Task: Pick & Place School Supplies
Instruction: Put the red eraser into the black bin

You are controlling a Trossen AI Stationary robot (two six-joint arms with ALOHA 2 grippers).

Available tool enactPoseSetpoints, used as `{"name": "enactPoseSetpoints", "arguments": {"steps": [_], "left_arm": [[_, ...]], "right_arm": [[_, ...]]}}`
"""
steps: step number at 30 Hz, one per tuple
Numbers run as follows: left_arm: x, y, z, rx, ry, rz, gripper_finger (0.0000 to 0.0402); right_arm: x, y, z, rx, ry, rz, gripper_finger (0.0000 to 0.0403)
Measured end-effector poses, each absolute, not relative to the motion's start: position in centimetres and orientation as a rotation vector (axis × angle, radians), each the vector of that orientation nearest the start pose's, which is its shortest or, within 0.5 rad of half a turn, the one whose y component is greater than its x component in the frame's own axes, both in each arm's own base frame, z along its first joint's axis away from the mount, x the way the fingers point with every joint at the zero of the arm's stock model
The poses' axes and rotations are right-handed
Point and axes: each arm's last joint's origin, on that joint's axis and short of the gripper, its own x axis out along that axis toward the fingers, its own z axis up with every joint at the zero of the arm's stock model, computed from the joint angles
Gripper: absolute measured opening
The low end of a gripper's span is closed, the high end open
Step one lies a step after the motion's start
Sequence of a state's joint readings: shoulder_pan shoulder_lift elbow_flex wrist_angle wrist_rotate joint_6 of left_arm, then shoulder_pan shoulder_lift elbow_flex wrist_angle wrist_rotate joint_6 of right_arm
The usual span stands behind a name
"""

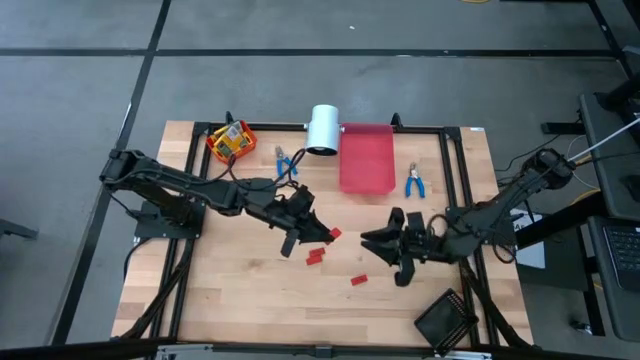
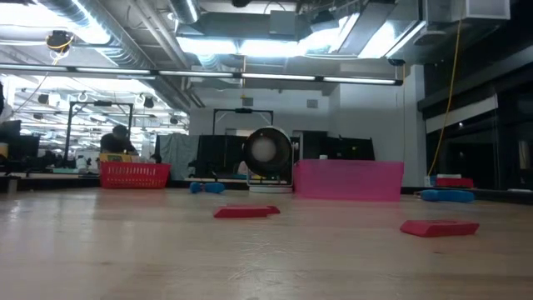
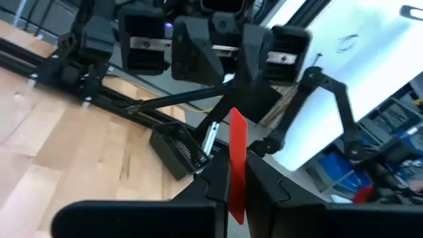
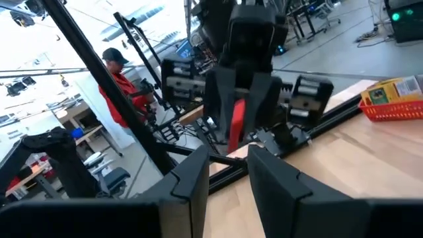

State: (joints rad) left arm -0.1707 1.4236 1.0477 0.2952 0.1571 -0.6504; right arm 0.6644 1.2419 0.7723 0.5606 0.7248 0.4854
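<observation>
Presently, a tiny red block is gripped upright between the closed fingers of the left gripper, which is raised above the middle of the worktop; the block is seen edge-on in the left wrist view and again, from the other side, in the right wrist view. The right gripper is held facing it from the right, its fingers parted with nothing between them. Nearest on the worktop, one loose red block is left lying, and just beyond it another, with a third close beside the left gripper. Farther back, a pink bin is placed centrally, flanked by a blue-handled tool on its left and a second tool on its right; at the far left a red basket is seen holding the yellow-orange boxes, and a white cylinder is laid between basket and bin. The step is judged to be a handover of the held block to the right gripper. The grip should be kept firm, since the block is thin and pinched low, and release should be made only once the block is gripped by the right gripper.
</observation>
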Motion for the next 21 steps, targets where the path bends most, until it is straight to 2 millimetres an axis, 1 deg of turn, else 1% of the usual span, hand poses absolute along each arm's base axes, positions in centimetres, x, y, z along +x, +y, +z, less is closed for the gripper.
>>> {"name": "enactPoseSetpoints", "arguments": {"steps": [3, 8, 13, 18, 21], "left_arm": [[32.2, -6.0, 32.3, -0.645, 0.175, -0.281, 0.0014], [32.3, -5.7, 32.5, -0.638, 0.142, -0.265, 0.0014], [32.3, -5.3, 32.5, -0.620, 0.129, -0.233, 0.0014], [32.3, -5.3, 32.5, -0.610, 0.126, -0.221, 0.0014], [32.3, -5.3, 32.5, -0.604, 0.126, -0.217, 0.0014]], "right_arm": [[23.0, 14.3, 30.5, 0.535, -0.083, -0.023, 0.0110], [24.1, 13.4, 31.6, 0.486, -0.104, 0.005, 0.0118], [25.8, 12.0, 31.5, 0.487, -0.059, -0.017, 0.0153], [27.1, 11.7, 31.6, 0.486, -0.053, 0.005, 0.0189], [27.5, 11.6, 31.3, 0.481, -0.039, -0.002, 0.0194]]}}
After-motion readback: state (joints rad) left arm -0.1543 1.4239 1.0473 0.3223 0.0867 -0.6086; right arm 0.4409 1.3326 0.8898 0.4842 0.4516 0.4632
